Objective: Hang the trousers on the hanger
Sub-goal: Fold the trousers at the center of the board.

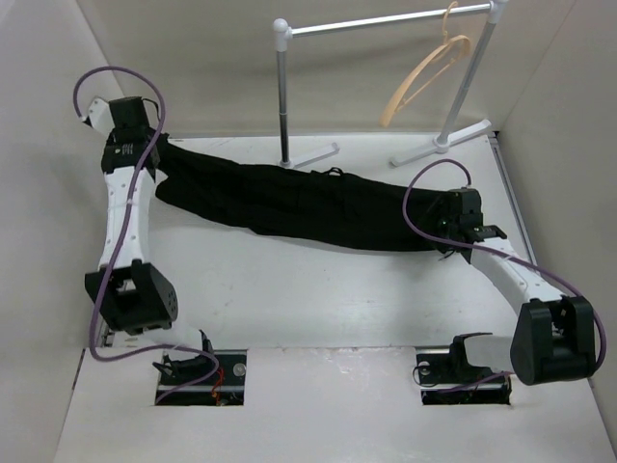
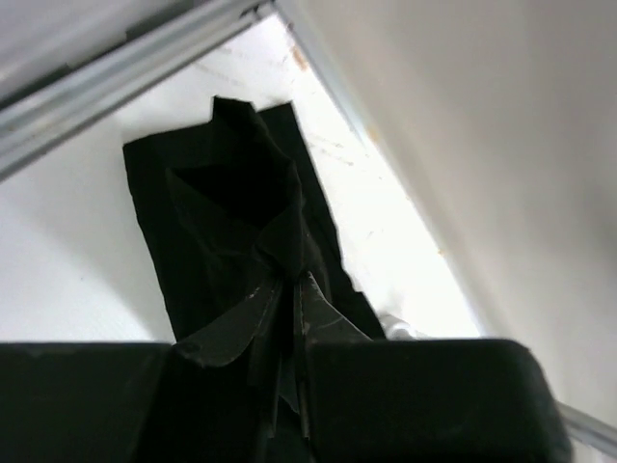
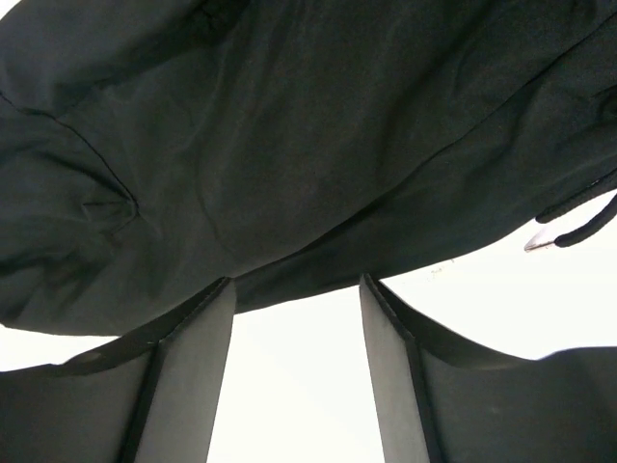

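Observation:
The black trousers (image 1: 289, 201) lie stretched across the table from far left to the right. My left gripper (image 1: 154, 145) is shut on the trousers' left end; the left wrist view shows its fingers (image 2: 323, 313) pinching a fold of the cloth (image 2: 241, 222). My right gripper (image 1: 453, 239) is open at the trousers' right end; in the right wrist view its fingers (image 3: 198, 333) hover above the edge of the black fabric (image 3: 289, 145) with bare table between them. The tan wooden hanger (image 1: 424, 72) hangs on the rail at the back right.
The white-and-silver garment rail (image 1: 386, 19) stands at the back on two posts with feet (image 1: 313, 156) on the table. Walls close in on the left, back and right. Purple cables loop over both arms.

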{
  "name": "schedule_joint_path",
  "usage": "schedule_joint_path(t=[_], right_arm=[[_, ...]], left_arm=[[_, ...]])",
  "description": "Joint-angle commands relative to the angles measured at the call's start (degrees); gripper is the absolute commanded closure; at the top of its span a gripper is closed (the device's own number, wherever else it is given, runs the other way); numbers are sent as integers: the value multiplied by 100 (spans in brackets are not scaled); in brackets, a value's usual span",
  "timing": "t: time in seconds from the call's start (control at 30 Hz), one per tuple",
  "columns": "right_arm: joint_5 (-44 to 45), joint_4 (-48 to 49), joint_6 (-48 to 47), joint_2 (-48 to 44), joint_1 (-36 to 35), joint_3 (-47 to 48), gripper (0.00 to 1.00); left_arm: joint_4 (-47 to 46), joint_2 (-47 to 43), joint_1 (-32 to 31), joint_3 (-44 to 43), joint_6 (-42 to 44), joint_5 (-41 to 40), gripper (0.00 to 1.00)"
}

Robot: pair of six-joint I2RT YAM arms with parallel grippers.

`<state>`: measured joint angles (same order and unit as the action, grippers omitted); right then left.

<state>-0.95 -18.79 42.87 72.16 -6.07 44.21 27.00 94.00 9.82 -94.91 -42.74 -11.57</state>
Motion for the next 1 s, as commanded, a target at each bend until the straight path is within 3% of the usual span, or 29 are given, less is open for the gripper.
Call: schedule_joint_path(t=[0.0,0.17,0.3,0.57,0.6,0.7,0.8,0.87,0.97], right_arm=[[-98,393,-25,0,-31,123,38],[-169,472,-24,44,-127,150,34],[-177,429,-33,0,-127,115,33],[24,209,-7,-44,13,176,30],[60,191,2,-62,40,194,29],[148,95,19,-97,145,316,27],[148,15,11,-88,172,483,27],[130,33,-16,-79,137,562,33],[113,59,-42,-18,136,651,62]], left_arm=[[427,-583,-2,210,64,-319,94],[517,-514,-46,202,187,-530,94],[236,222,6,-17,222,-460,93],[497,2858,164,-2362,249,-529,91],[664,3183,191,-2670,214,-617,87],[1087,3835,261,-3418,240,-539,63],[939,3540,305,-3000,196,-626,49],[589,3005,288,-2368,187,-697,46],[8,2126,157,-1314,205,-898,45]])
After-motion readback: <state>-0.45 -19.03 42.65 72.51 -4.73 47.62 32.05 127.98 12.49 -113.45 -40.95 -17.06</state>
